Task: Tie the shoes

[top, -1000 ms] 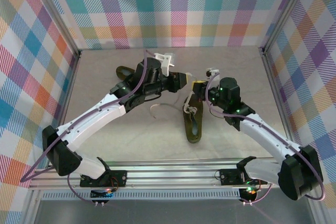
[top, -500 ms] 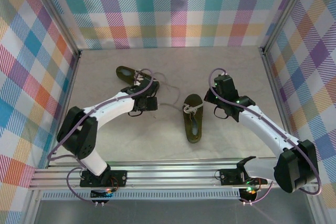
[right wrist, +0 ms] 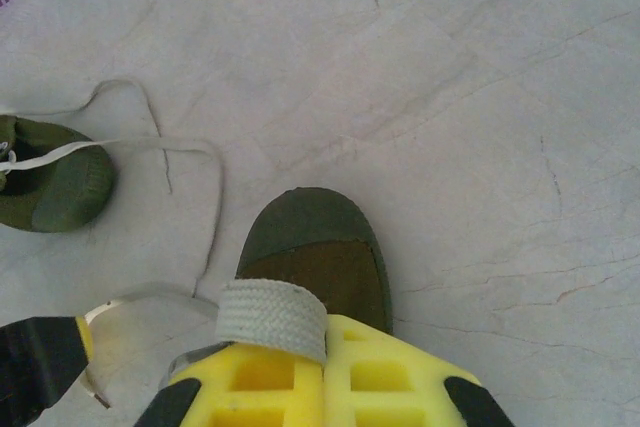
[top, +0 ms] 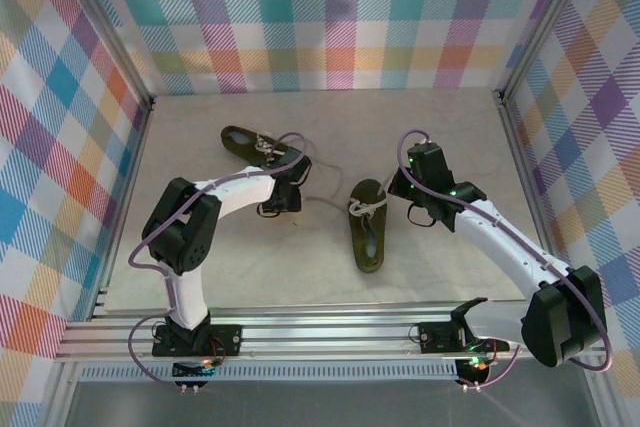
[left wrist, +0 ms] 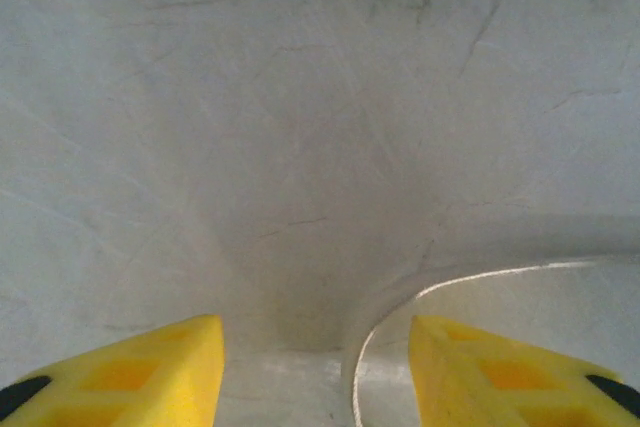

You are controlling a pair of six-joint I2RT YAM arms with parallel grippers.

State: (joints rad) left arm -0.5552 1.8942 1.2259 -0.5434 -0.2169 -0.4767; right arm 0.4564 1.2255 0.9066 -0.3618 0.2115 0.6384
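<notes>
Olive-green near shoe (top: 368, 247): lies at the middle of the tabletop (top: 450, 122), toe toward the back wall, heel toward the arms, with cream lacing bunched across its top.
Far shoe (top: 245, 139): lies toward the back left of the tabletop, well apart from the near shoe and set at an angle.
Trailing lace (right wrist: 185, 147): thin and cream, it runs from the far shoe in a loop across the bare tabletop toward the near shoe.
Right gripper (right wrist: 325, 337): yellow fingers pressed together high over the near shoe, just behind its toe cap, pinching a flat lace (right wrist: 272, 319) of woven cream cloth.
Left gripper (left wrist: 315, 377): yellow fingers spread, held close above the bare tabletop between the two shoes, with nothing pinched.
Loose lace (left wrist: 450, 282): lies on the tabletop and curves in between the left fingers, nearer the right-hand one. I cannot tell which shoe it comes from.
Left arm: folded sharply, its forearm reaching toward the far shoe.
Walls (top: 330, 17): bright plaid cloth on three sides.
</notes>
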